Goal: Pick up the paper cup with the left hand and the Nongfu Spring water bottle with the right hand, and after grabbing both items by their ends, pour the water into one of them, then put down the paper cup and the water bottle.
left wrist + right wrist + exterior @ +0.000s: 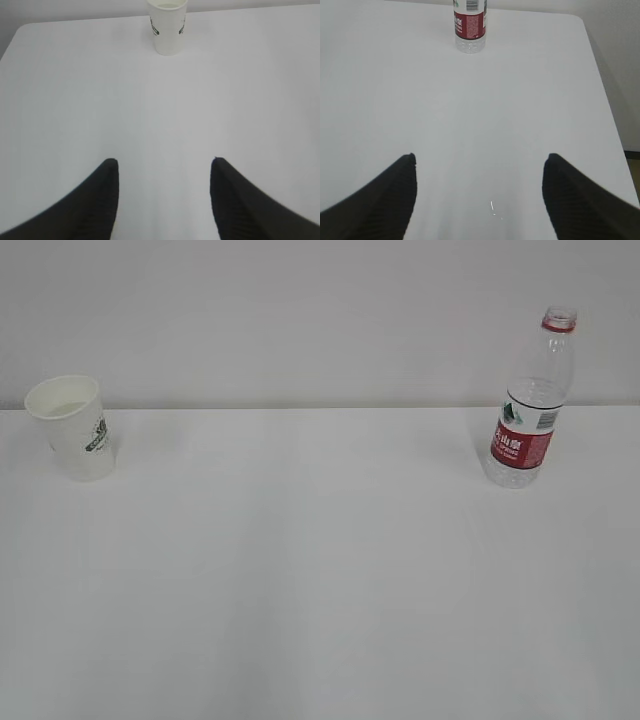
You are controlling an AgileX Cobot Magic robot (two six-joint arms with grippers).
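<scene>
You have a broad white table (320, 580) before you, its far edge against a pale wall. Your tall, uncapped clear plastic bottle (530, 400) with the red label stands upright far right; your white tapered paper cup (72, 427) stands far left, well apart. Your left hand (164, 172) hovers with jaws parted, holding nothing; your right hand (479, 167) gapes wider, equally empty, facing the bottle.

There are 1 paper cup (72, 426), 1 water bottle (532, 400), 1 white surface (320, 590) and 2 black grippers.
</scene>
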